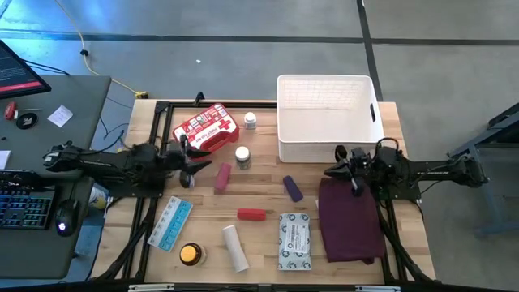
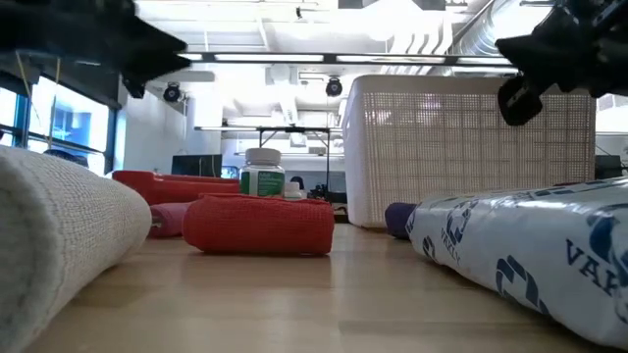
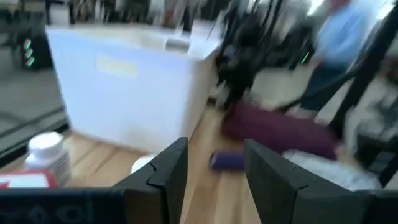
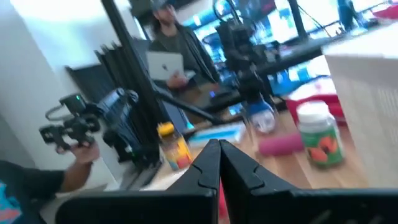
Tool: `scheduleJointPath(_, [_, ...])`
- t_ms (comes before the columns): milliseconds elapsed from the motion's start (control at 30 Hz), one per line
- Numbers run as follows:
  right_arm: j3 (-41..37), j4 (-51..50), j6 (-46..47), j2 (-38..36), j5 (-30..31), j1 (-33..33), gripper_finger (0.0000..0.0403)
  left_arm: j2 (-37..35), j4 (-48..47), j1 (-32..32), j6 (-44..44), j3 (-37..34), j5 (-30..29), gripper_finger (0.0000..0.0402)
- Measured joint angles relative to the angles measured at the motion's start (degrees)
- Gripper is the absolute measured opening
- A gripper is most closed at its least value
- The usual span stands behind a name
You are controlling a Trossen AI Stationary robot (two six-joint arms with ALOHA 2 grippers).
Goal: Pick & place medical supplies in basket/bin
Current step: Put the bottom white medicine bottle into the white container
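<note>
White roll [image 2: 59,230] and grey-white packet [image 2: 530,245] fill the low view's foreground. Upper right on the desk [image 1: 268,199] sits the basket [image 1: 326,118] (nothing visible inside). Left hand [image 1: 191,172] hovers fingers apart at left-centre; right hand [image 1: 334,172] closed.

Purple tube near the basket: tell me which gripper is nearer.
Right. The right gripper hovers just beside the purple tube, over the maroon cloth's edge; the left gripper sits farther off, past the pink tube.
</note>
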Motion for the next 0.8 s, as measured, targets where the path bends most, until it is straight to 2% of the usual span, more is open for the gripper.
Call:
scheduleJointPath(200, [0.0, 0.59, -0.29, 0.04, 0.22, 4.78, 0.0, 20.9, -7.09, 0.0, 2.79, 13.1, -0.61, 0.0189])
scheduleJointPath(400, [0.02, 1.57, -0.73, 0.09, 1.7, 13.75, 0.0, 39.44, -19.75, 0.01, 6.01, 26.14, -3.29, 0.0206])
scheduleJointPath(600, [0.02, 3.95, -3.55, 4.18, 6.98, 24.08, 0.0, 48.49, -27.35, 1.52, 6.8, 36.65, -5.3, 0.029])
scheduleJointPath(733, [0.02, 8.13, -8.59, 10.01, 12.42, 30.74, 0.0001, 51.02, -33.19, 6.41, 6.33, 40.72, -5.77, 0.0361])
scheduleJointPath(800, [0.04, 10.79, -10.58, 13.47, 15.3, 33.66, 0.0004, 51.56, -33.36, 9.41, 5.27, 41.14, -4.18, 0.0388])
